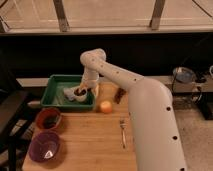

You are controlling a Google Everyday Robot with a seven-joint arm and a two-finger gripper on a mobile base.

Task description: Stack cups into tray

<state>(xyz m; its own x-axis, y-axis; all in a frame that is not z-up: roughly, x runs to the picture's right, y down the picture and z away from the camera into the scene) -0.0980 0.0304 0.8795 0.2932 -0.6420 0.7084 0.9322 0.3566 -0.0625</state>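
Note:
The green tray (54,88) sits at the back left of the wooden table. Inside it, at its right end, a white cup with a dark inside (80,93) rests against a paler bluish-white cup (68,93) lying to its left. My gripper (83,89) is at the end of the white arm, reaching down into the tray's right end right over the dark-inside cup. The arm hides the gripper's tips.
An orange-brown bowl (48,119) and a purple bowl (45,147) stand at the table's left front. An orange ball (105,107), a dark brown object (119,94) and a fork (122,131) lie right of the tray. A metal pot (183,75) stands at far right.

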